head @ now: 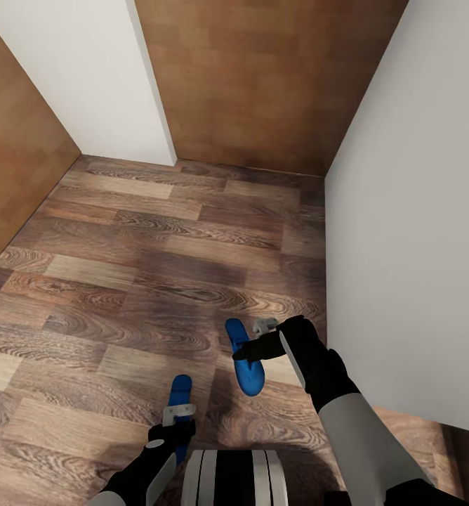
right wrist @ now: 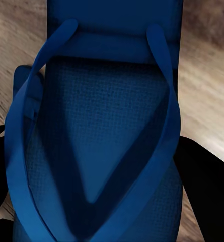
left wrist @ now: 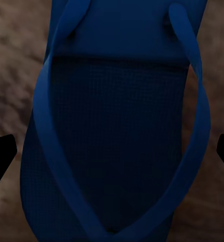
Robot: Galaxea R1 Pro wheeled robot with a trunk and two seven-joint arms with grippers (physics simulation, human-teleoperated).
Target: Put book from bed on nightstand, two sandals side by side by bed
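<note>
Sandal step: each gripper, left (head: 173, 430) and right (head: 247, 349), holds a blue sandal; next, find the bed.

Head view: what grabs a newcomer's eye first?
Two bright blue sandals against the brown wood floor: the left sandal by the left gripper near the robot's base, the right sandal under the right gripper. A white wall runs close along the right.
</note>
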